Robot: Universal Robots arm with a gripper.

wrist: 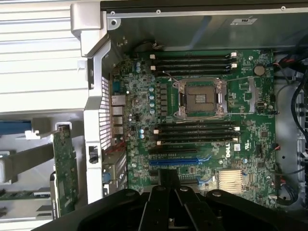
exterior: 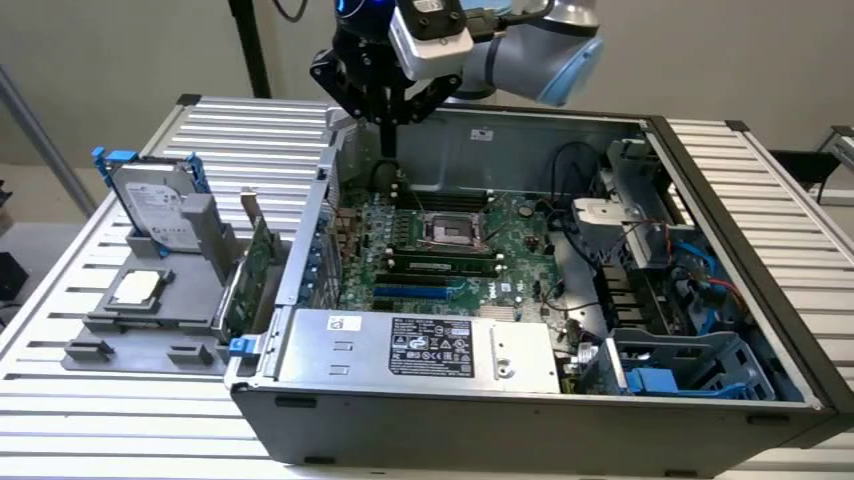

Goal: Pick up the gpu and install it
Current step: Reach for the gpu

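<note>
Over the rear of the open grey metal computer case (exterior: 534,140), the black gripper (exterior: 390,148) hangs empty, claws pinched together, while the thin green gpu card (exterior: 255,270) stands on edge just outside the case wall (exterior: 324,215), which a reach might clip.

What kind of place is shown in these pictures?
Probably a robotics lab bench for computer assembly: an open computer case on a slatted metal table, the gripper above its motherboard, and the gpu standing in a grey holder beside it.

Plain beige wall (exterior: 120,50) behind, silver slatted aluminium bench (exterior: 247,130) underneath, black upright pole (exterior: 251,50) at back, pale floor (exterior: 54,205), even light.
</note>
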